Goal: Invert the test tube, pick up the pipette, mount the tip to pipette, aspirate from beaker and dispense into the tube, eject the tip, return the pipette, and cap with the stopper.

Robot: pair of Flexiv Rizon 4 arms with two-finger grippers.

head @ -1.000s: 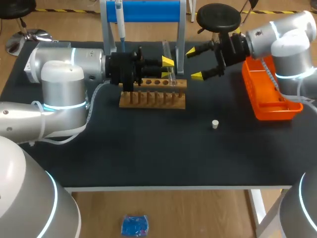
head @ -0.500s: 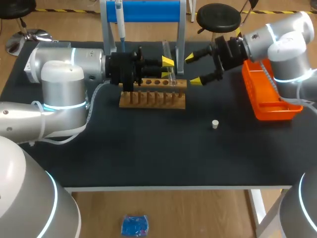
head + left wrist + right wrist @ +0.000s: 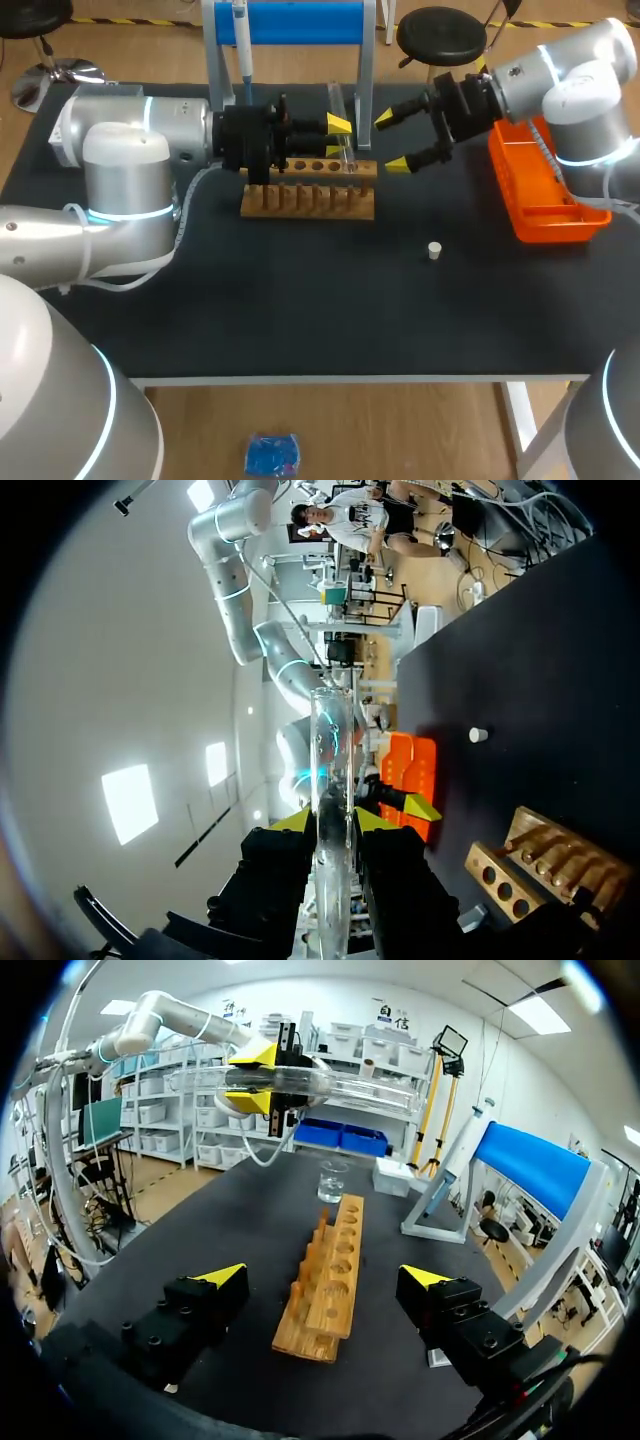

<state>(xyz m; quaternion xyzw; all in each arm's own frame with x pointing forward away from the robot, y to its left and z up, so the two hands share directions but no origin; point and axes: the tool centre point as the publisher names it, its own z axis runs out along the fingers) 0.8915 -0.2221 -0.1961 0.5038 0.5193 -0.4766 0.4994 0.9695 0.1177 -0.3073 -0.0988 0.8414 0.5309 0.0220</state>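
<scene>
Left gripper [image 3: 336, 137] clamped on clear glass test tube [image 3: 328, 742], roughly level above slotted wooden rack's [image 3: 308, 200] 1 o'clock corner, likely mid-inversion. Right gripper [image 3: 391, 134], spread wide and empty, hung at 3 o'clock, probably for handover.

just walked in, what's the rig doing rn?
The left gripper is shut on the glass test tube, holding it above the wooden rack. The right gripper is open and empty, near the rack's right end. The pipette hangs on the blue stand, and the stopper lies loose on the table.
</scene>
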